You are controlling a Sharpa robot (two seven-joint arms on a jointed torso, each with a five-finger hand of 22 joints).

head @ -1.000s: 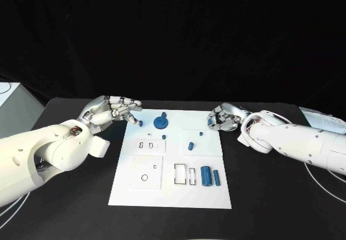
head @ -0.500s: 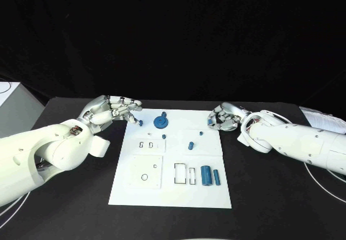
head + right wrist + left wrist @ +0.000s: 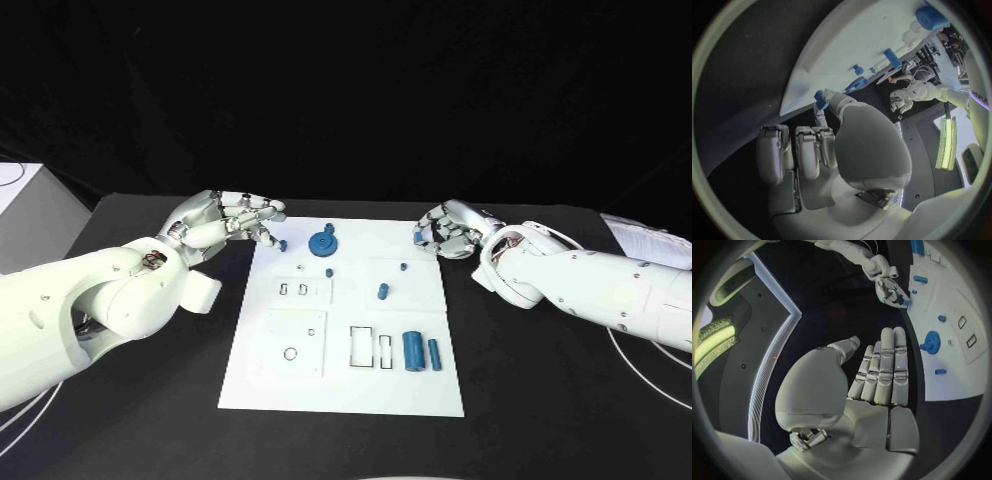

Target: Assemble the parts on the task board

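White and flat, the task board [image 3: 342, 385] lay in the middle of the black table [image 3: 548, 400], with blue parts on it: a round geared part [image 3: 325, 241] near the far edge, two cylinders [image 3: 421, 352] toward the near right, and small pegs [image 3: 382, 291] between them. The left robot hand [image 3: 219, 222] hovered at the board's far left corner, holding nothing. The right robot hand [image 3: 450, 232] sat curled at the far right edge, a blue piece [image 3: 821, 99] at its fingertips.
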